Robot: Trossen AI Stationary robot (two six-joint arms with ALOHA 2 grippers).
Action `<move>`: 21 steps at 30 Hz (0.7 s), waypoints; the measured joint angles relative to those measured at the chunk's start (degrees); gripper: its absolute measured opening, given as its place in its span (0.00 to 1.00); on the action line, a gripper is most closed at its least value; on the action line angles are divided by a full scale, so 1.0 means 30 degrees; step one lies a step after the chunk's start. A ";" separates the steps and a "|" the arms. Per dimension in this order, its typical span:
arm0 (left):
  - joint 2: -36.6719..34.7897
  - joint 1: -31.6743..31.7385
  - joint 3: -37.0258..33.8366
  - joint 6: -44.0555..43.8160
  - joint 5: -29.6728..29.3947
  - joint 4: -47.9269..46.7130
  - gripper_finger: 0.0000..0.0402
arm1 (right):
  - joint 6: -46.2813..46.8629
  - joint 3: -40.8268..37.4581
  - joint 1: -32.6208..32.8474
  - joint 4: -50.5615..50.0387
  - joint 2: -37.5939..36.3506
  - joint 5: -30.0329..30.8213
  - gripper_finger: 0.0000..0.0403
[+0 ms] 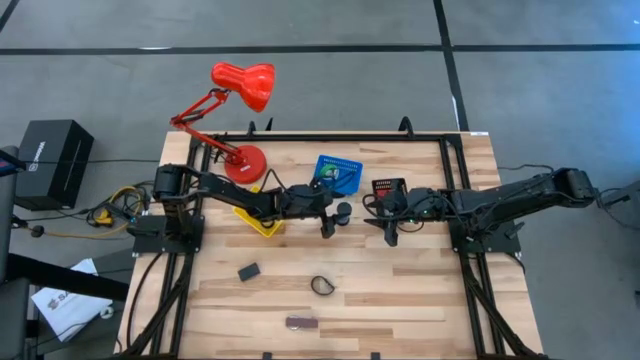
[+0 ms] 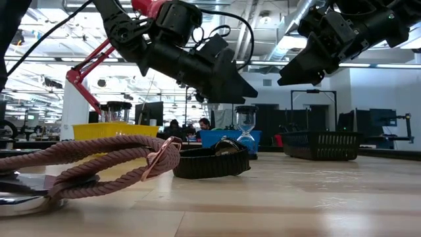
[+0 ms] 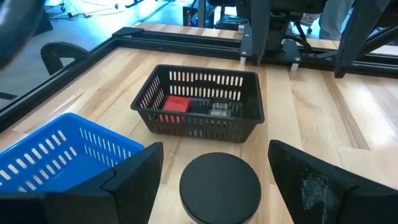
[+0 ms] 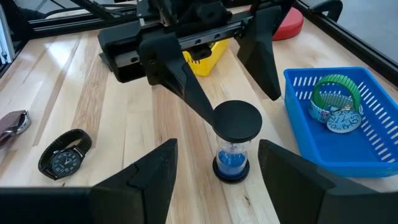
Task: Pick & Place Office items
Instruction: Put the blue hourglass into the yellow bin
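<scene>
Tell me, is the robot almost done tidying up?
Partly. A red block already sits in the black basket, and a green watch in the blue basket. The open left gripper straddles the hourglass. The black watch, a black block and the rope strap still wait.

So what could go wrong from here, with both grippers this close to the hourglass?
The hourglass stands upright, tall on a small base; the open left gripper straddles its cap, and a finger's nudge could tip it. The open right gripper faces it closely, so the arms might collide. Tipped, it could roll toward the blue basket.
</scene>
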 joint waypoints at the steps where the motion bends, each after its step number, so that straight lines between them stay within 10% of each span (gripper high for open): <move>1: 0.0148 0.0000 0.0007 0.0000 0.0000 0.0149 0.71 | 0.0000 0.0000 0.0000 0.0002 0.0000 0.0001 0.53; 21: 0.1041 0.0006 0.0073 -0.0015 0.0059 0.0098 0.71 | 0.0000 0.0000 0.0007 0.0015 0.0000 0.0001 0.53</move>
